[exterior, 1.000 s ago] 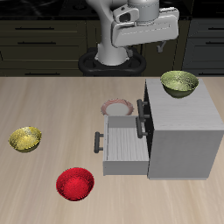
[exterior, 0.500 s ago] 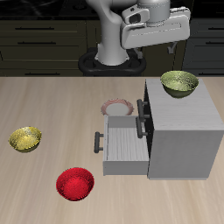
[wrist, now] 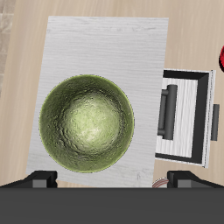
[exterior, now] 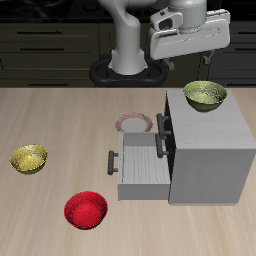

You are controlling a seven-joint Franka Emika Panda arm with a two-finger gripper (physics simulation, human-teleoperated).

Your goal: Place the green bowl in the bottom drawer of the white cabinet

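Observation:
The green bowl [exterior: 204, 95] stands upright on the flat top of the white cabinet [exterior: 212, 150], near its back corner. In the wrist view the green bowl [wrist: 87, 120] sits on the cabinet top [wrist: 105, 39]. My gripper [exterior: 207, 64] hangs open and empty a little above the bowl; its two fingertips [wrist: 39, 179] stand wide apart, clear of the rim. The bottom drawer [exterior: 140, 166] is pulled out, with its dark handle toward the middle of the table. It also shows in the wrist view [wrist: 188, 118].
A yellow bowl [exterior: 29, 158] and a red bowl [exterior: 86, 210] stand on the table away from the cabinet. A pinkish plate [exterior: 133, 123] lies behind the open drawer. The red bowl's edge shows in the wrist view [wrist: 220, 59].
My gripper has moved sideways from over the plate's area to above the cabinet top and the green bowl. The bowls and drawer have not moved.

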